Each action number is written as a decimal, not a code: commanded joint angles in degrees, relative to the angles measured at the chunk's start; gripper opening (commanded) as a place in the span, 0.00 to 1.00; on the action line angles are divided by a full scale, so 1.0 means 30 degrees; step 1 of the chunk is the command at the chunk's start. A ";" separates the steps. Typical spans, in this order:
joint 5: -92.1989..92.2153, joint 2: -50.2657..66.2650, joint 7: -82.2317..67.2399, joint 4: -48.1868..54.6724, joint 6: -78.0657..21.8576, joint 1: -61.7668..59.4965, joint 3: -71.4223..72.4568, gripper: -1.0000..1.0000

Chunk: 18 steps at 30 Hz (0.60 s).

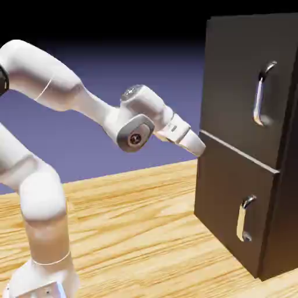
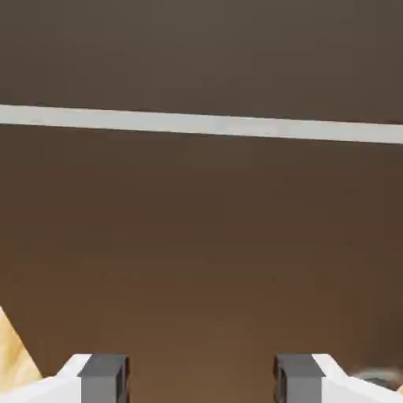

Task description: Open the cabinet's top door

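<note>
The cabinet [image 1: 285, 174] is a tall dark box at the exterior view's right. Its top door [image 1: 233, 81] lies flush with the front and carries a long curved silver handle [image 1: 262, 93]. My gripper [image 1: 201, 145] is level with the seam between the two doors, at the front's left edge, well left of and below that handle. In the hand view the gripper [image 2: 201, 382] is open, its grey fingertips [image 2: 102, 378] apart with nothing between them. Dark door panels fill that view, split by a grey strip [image 2: 201, 124].
The shorter lower door [image 1: 227, 204] has a small silver handle [image 1: 244, 218] and is also flush. The cabinet stands on a light wooden table [image 1: 145, 221], a corner of which shows in the hand view [image 2: 16, 354]. The arm's base rises at the lower left.
</note>
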 commanded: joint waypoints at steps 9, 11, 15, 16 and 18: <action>-0.7476 -0.0841 0.5656 0.1799 0.0272 0.2282 -0.2748 0.50; -0.9138 -0.1028 0.6913 0.2199 0.0333 0.2789 -0.3359 0.50; -1.2460 -0.1401 0.9426 0.2998 0.0453 0.3803 -0.4580 0.50; -1.3291 -0.1495 1.0055 0.3198 0.0484 0.4056 -0.4885 0.50; -1.4952 -0.1682 1.1311 0.3598 0.0544 0.4563 -0.5496 0.50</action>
